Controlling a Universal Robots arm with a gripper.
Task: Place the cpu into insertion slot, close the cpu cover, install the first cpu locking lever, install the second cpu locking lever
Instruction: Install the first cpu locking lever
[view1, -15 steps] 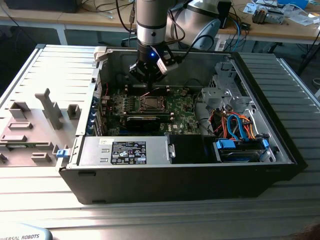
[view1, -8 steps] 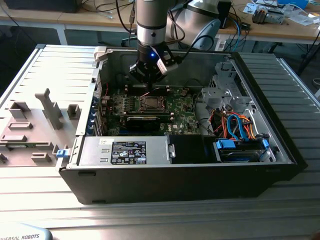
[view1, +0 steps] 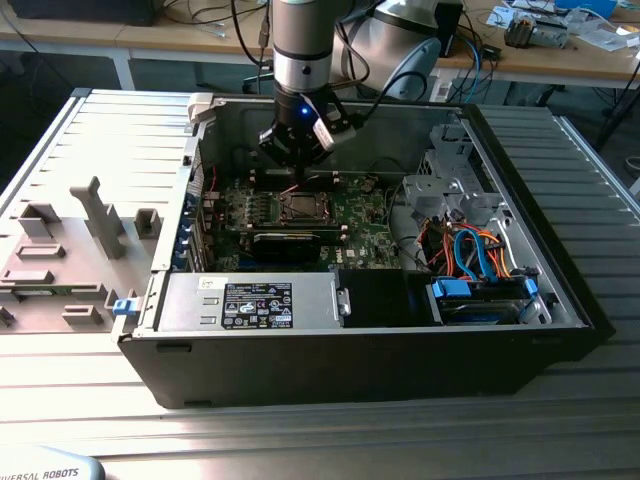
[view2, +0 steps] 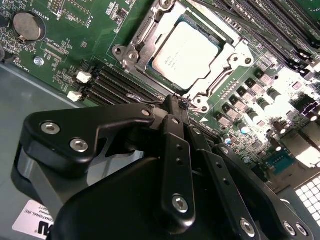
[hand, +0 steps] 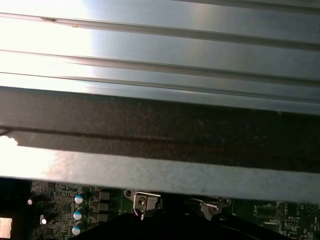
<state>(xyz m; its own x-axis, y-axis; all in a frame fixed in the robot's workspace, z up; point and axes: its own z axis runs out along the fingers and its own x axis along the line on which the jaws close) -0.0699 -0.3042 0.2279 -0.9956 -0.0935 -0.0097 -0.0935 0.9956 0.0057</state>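
The cpu sits seated in the insertion slot, the cpu cover lying closed around it. The hand hangs low over the motherboard, fingers pressed together at the socket's edge, seemingly pinching a thin wire locking lever. The chip lies just beyond the fingertips. Risk here: the springy lever could slip free and snap back, or the tips could scrape nearby board components.

Gripper down, fingers together
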